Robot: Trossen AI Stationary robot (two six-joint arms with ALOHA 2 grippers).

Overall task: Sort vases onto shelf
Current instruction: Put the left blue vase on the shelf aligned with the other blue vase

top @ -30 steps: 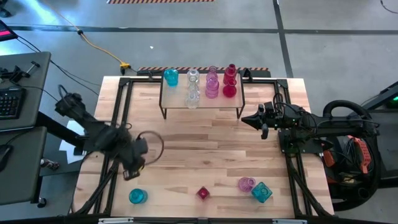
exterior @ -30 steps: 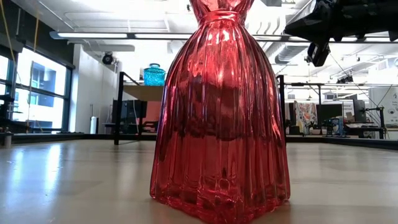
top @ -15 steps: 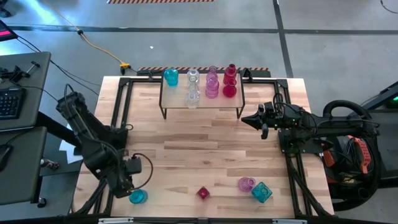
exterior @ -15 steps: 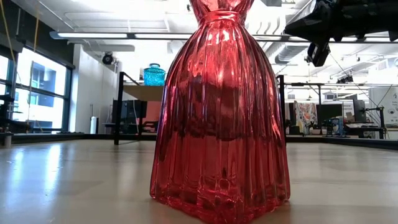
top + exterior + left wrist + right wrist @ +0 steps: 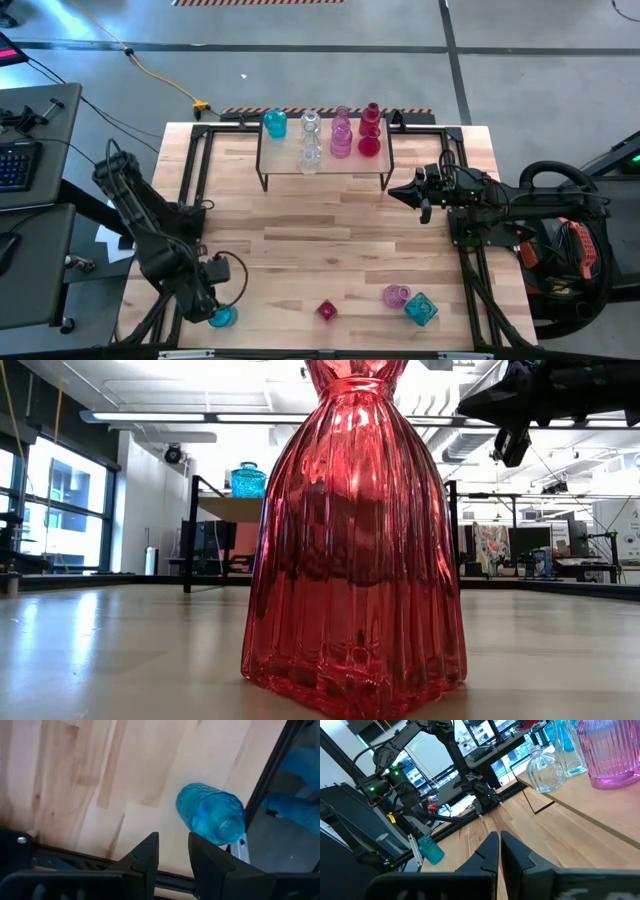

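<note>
- At the table's near edge, the left gripper sits low over the front-left corner, right beside a teal-blue round vase; its wrist view shows the fingers parted by a narrow gap with nothing between them, and the teal vase lying just ahead of the tips, near the table's black edge rail.
- Along the same front strip stand a small red faceted vase, a pink round vase and, touching it on the right, a teal faceted vase.
- In the low view the red vase fills most of the frame, upright on the wood.
- Midway back on the right side, the right gripper hangs above the table, pointing left, its fingers pressed together and empty.
- At the far edge stands the shelf, light wood top on black legs.
- On the shelf, left to right: one teal vase, two clear vases one behind the other, two pink vases, and two red vases.
- The wooden slat table is bare wood between shelf and front row.
</note>
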